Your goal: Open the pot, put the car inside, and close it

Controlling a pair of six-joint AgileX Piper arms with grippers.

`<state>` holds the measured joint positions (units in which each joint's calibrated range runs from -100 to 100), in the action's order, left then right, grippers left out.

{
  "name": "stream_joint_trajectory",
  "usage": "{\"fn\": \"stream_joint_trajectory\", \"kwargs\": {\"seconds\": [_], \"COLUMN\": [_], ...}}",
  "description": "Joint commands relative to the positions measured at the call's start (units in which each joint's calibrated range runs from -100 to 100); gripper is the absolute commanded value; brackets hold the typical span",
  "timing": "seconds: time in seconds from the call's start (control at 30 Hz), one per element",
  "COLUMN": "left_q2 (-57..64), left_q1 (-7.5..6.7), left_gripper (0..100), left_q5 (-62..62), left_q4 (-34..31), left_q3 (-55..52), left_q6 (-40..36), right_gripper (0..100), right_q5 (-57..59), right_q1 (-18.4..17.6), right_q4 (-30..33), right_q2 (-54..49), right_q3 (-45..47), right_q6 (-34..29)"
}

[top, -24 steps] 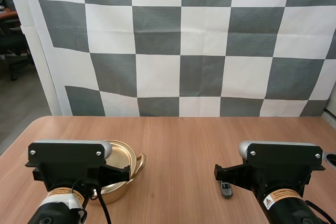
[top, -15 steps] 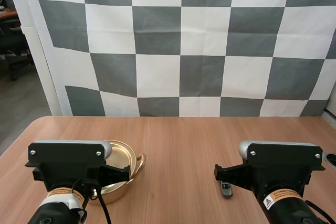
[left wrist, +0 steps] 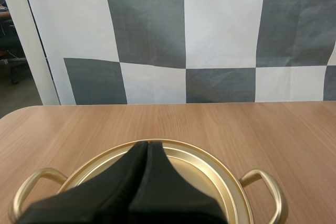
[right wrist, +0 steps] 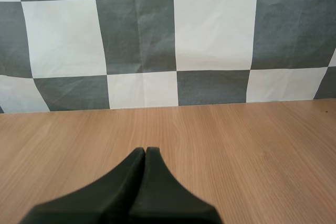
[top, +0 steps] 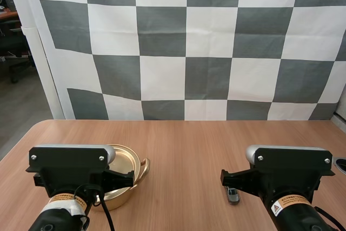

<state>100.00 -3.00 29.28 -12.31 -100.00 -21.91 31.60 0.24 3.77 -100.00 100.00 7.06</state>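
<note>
Sitting apart on wooden table [top: 184,142]: pot [top: 127,162], car [top: 233,195].

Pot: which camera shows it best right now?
Left wrist view: the pot is close, both handles visible, though the shut left claw covers its middle. In the high view the left arm hides much of it.

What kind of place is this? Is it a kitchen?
Probably a robot test bench, not a kitchen: a left arm and right arm stand over a wooden table holding a gold pot and a small toy car.
</note>
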Motion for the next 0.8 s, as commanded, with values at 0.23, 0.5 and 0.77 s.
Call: {"fn": "stream_joint_trajectory", "kwargs": {"seconds": [0.23,0.5,0.77], "left_q2": [0.0,0.0,0.0], "left_q1": [0.01,0.01,0.01], "left_gripper": [0,0,0], "left_q5": [0.0,0.0,0.0], "left_q4": [0.1,0.1,0.4], "left_q3": [0.0,0.0,0.0], "left_q6": [0.0,0.0,0.0], "right_gripper": [0,0,0], "right_q5": [0.0,0.0,0.0], "right_q1": [0.0,0.0,0.0], "right_q4": [-0.1,-0.1,-0.1], "right_q2": [0.0,0.0,0.0], "right_q3": [0.0,0.0,0.0], "right_q6": [0.0,0.0,0.0]}}
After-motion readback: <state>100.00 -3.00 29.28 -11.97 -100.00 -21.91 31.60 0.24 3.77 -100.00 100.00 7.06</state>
